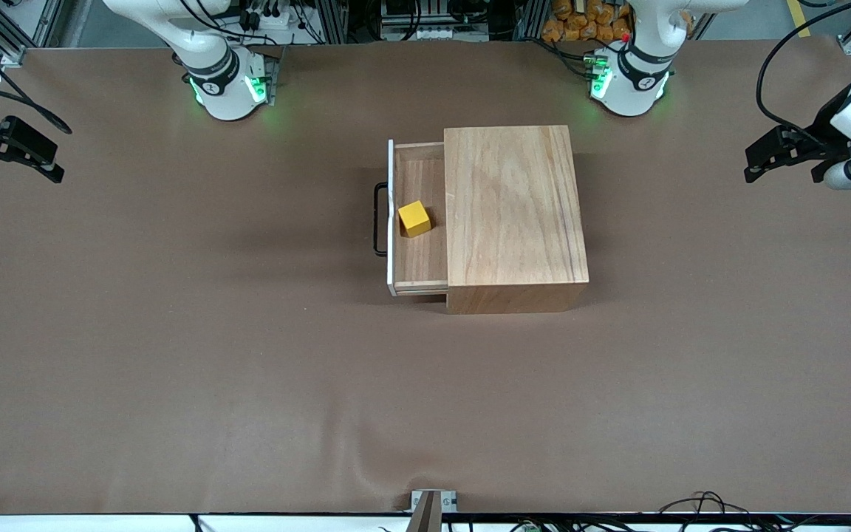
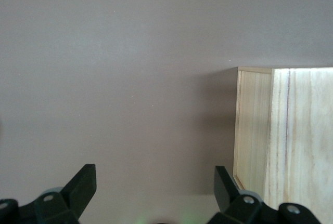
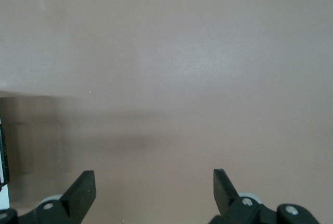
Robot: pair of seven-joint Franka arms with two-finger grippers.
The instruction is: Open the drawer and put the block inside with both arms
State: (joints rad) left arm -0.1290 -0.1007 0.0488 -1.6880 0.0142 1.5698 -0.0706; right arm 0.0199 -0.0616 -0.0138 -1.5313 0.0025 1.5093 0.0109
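The light wood box (image 1: pixel 514 214) stands mid-table, its drawer (image 1: pixel 418 258) slid out toward the right arm's end, with the white front panel (image 1: pixel 391 222) and black loop handle (image 1: pixel 379 219) showing. The yellow block (image 1: pixel 415 219) lies inside the drawer tray. My left gripper (image 1: pixel 780 174) hangs open over the table's edge at the left arm's end; in its wrist view (image 2: pixel 154 182) nothing is between its fingers and the box (image 2: pixel 291 141) shows to one side. My right gripper (image 1: pixel 19 174) hangs open and empty over the right arm's end (image 3: pixel 154 185), with the drawer front (image 3: pixel 4 193) just in view.
The brown table cover (image 1: pixel 248 369) spreads wide around the box. The two green-lit arm bases (image 1: pixel 230 85) (image 1: pixel 629 81) stand at the table's farther edge. A small metal mount (image 1: pixel 433 506) and loose cables (image 1: pixel 699 506) sit at the nearest edge.
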